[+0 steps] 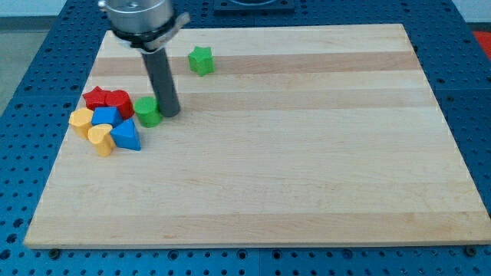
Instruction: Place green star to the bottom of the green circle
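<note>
The green star (201, 60) lies near the view's top, left of centre, on the wooden board (307, 153). The green circle (148, 111) lies lower and further left, at the right edge of a cluster of blocks. My tip (170, 114) rests on the board just right of the green circle, touching or almost touching it. The star is above and to the right of my tip, well apart from it.
Left of the green circle lie a red star (96, 97), a red block (119, 101), a blue block (106, 116), a blue triangle (126, 136), a yellow hexagon (80, 120) and a yellow heart-like block (100, 139). The board's left edge is close.
</note>
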